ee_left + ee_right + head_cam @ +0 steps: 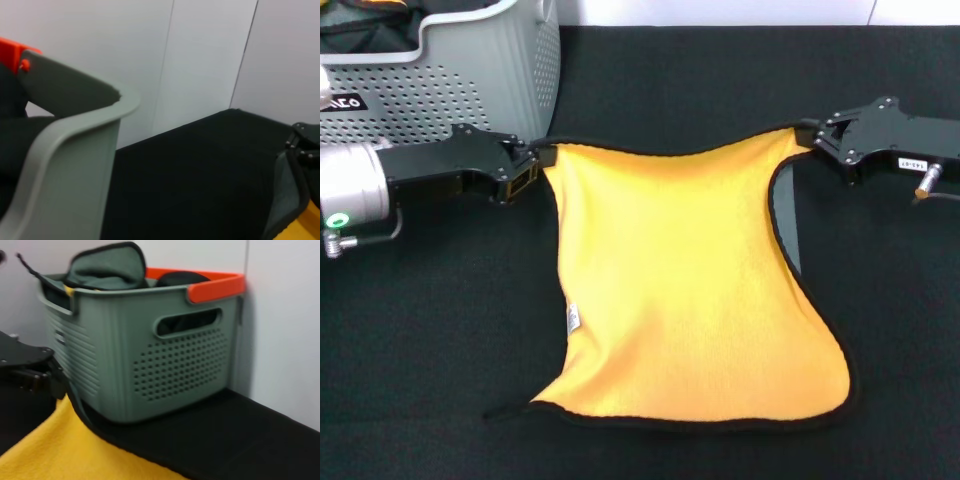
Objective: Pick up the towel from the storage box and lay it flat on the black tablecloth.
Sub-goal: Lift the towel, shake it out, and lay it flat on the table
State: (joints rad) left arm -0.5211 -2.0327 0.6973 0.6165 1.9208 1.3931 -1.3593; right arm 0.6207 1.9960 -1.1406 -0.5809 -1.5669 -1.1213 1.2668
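The towel (680,280) is spread orange-yellow face up on the black tablecloth (420,350), with its white tag (572,320) at its left edge. Its right edge curls over and shows grey (788,225). My left gripper (538,160) is shut on the towel's far left corner. My right gripper (808,135) is shut on the far right corner. The far hem sags a little between them. The storage box (490,70) stands at the back left, just behind my left arm. The towel also shows in the right wrist view (45,445) and the left wrist view (287,200).
The storage box (150,355) has an orange rim piece (215,287) and holds other dark and grey cloths (107,267). A pale wall (200,60) stands close behind the table. Bare tablecloth lies in front of and to both sides of the towel.
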